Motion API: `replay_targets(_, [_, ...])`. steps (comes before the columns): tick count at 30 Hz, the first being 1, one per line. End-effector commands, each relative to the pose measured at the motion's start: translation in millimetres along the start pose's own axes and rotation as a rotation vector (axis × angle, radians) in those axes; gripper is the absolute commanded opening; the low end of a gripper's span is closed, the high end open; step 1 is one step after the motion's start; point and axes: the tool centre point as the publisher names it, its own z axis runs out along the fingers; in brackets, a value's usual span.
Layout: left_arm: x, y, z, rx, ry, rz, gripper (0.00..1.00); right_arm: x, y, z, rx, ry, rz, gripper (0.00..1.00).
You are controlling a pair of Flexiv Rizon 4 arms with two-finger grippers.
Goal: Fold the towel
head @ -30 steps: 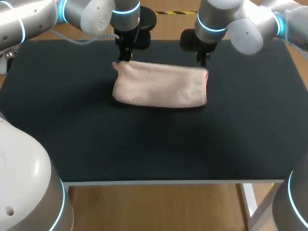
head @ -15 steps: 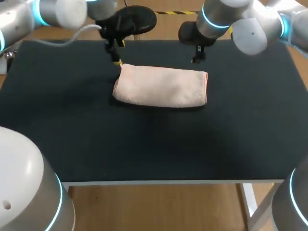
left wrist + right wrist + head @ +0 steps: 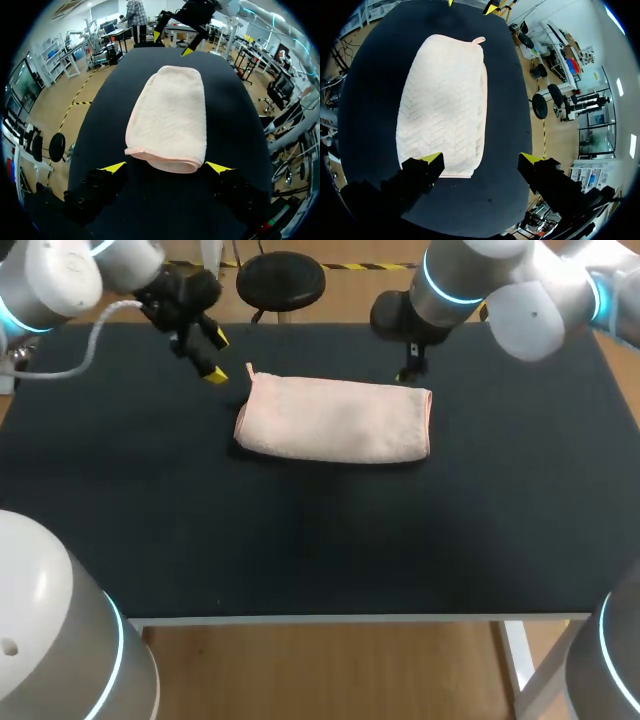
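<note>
Pale pink folded terry towel (image 3: 333,420) lies flat on the black table (image 3: 300,540), far of centre. Left gripper (image 3: 215,356) hangs beside its far-left corner, fingers spread. Right gripper (image 3: 480,159) hangs over its far-right corner, fingers likewise spread, not touching the cloth.

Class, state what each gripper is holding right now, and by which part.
Nothing is held: left gripper and right gripper are open, off the towel.

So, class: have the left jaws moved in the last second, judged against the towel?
Yes. The left jaws have swung left, away from the towel's far left corner, toward the table's left edge.
</note>
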Motion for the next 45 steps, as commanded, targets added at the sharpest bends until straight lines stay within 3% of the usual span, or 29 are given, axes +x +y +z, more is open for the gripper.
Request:
replay_targets(1, [-8.9, 11.7, -4, 0.06, 0.036, 0.004, 1.0, 4, -2, -3, 0.01, 0.004, -0.002, 1.0])
replay_targets(7, [-7.4, 14.7, -6, 0.038, 0.046, 0.002, 1.0, 2, -1, -6, 0.015, 0.004, -0.003, 1.0])
replay_targets(10, [-4.7, 8.1, -5, 0.02, 0.047, 0.064, 1.0, 0, 2, -12, -0.007, 0.024, -0.098, 1.0])
replay_targets(26, [-4.7, 8.1, -5, 0.02, 0.047, 0.064, 1.0, 0, 2, -12, -0.007, 0.024, -0.098, 1.0])
replay_targets(27, [-4.7, 8.1, -5, 0.02, 0.047, 0.064, 1.0, -5, -6, -13, -0.011, 0.059, -0.102, 1.0])
replay_targets(28, [-4.7, 8.1, -5, 0.02, 0.047, 0.064, 1.0, -10, -10, -13, -0.041, 0.081, -0.043, 1.0])
replay_targets(30, [-4.7, 8.1, -5, 0.02, 0.047, 0.064, 1.0, -20, -11, -11, -0.19, 0.052, 0.209, 1.0])
replay_targets(34, [-4.7, 8.1, -5, 0.02, 0.047, 0.064, 1.0, -30, -23, -4, -0.424, 0.07, 0.785, 1.0])
replay_targets(37, [-4.7, 8.1, -5, 0.02, 0.047, 0.064, 1.0, -31, -36, 3, -0.535, 0.167, 1.227, 1.0])
replay_targets(38, [-4.7, 8.1, -5, 0.02, 0.047, 0.064, 1.0, -29, -40, 5, -0.584, 0.247, 1.342, 1.0])
replay_targets(39, [-4.7, 8.1, -5, 0.02, 0.047, 0.064, 1.0, -25, -43, 9, -0.589, 0.237, 1.401, 1.0])
replay_targets(41, [-4.7, 8.1, -5, 0.02, 0.047, 0.064, 1.0, -20, -49, 15, -0.634, 0.318, 1.565, 1.0])
replay_targets(42, [-4.7, 8.1, -5, 0.02, 0.047, 0.064, 1.0, -17, -52, 17, -0.627, 0.291, 1.616, 1.0])
replay_targets(45, [-4.7, 8.1, -5, 0.02, 0.047, 0.064, 1.0, -10, -59, 21, -0.656, 0.328, 1.729, 1.0])
